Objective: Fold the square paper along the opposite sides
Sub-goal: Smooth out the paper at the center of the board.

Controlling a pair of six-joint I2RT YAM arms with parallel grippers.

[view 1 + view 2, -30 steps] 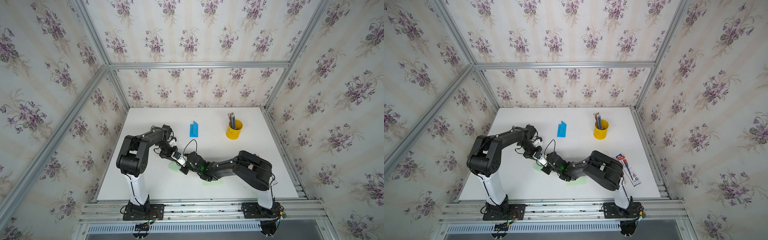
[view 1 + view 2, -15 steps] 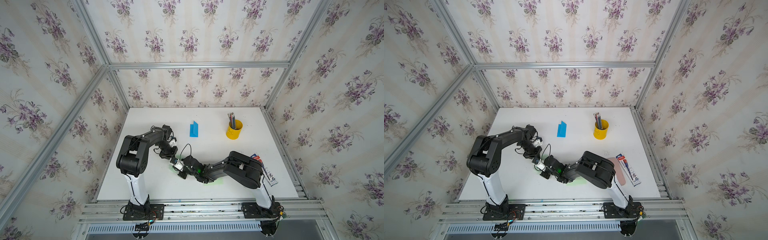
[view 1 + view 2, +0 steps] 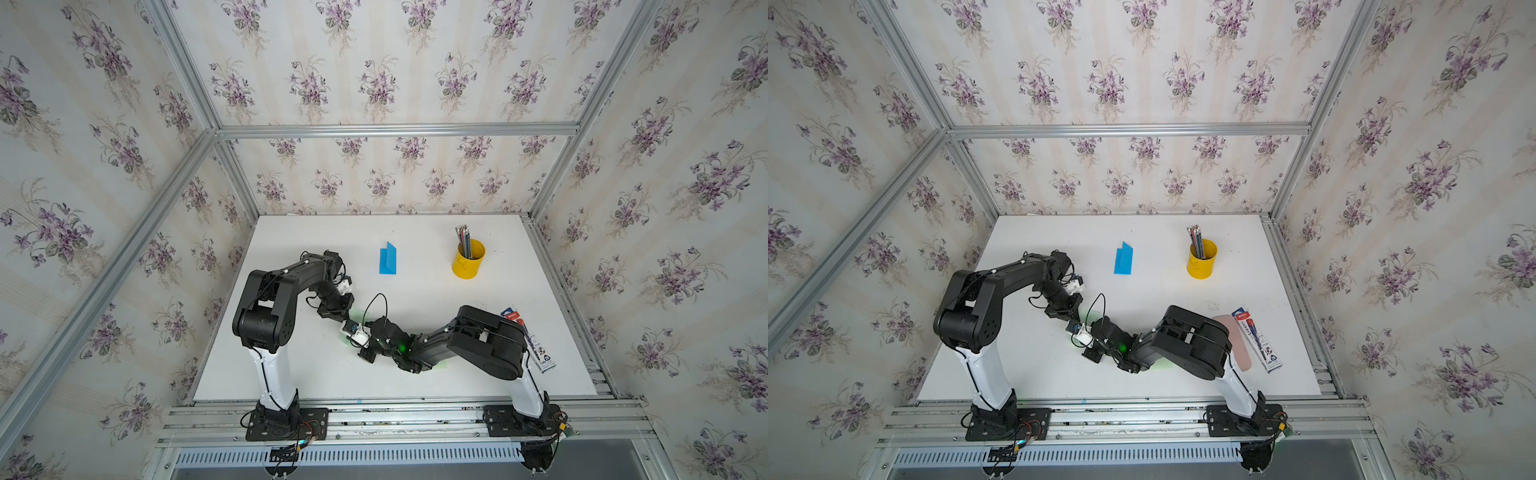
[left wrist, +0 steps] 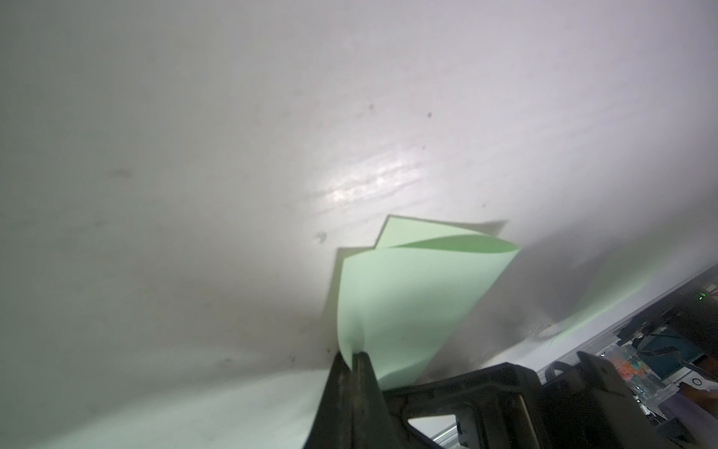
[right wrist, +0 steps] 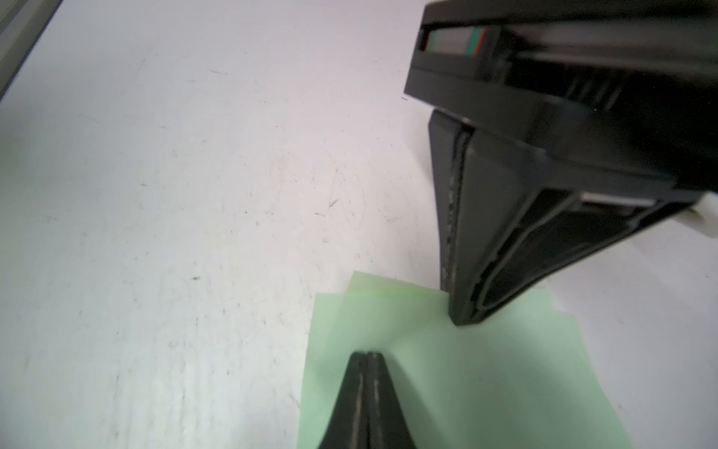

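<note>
Paper: pale green square, doubled over
Fold: loose, uncreased, upper layer bulging, edges misaligned
Place: well apart from yellow cup, front-left of it

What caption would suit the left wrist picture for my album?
Shut left pincer pinching a pale green paper, its layers curling open over the white table.

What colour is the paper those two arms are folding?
The paper is pale green, plain with no pattern; the left wrist view shows it best.

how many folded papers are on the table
2. Blue folded paper at the back of the white table; light green paper near the front, pinched by the left gripper. Others may be hidden.
</note>
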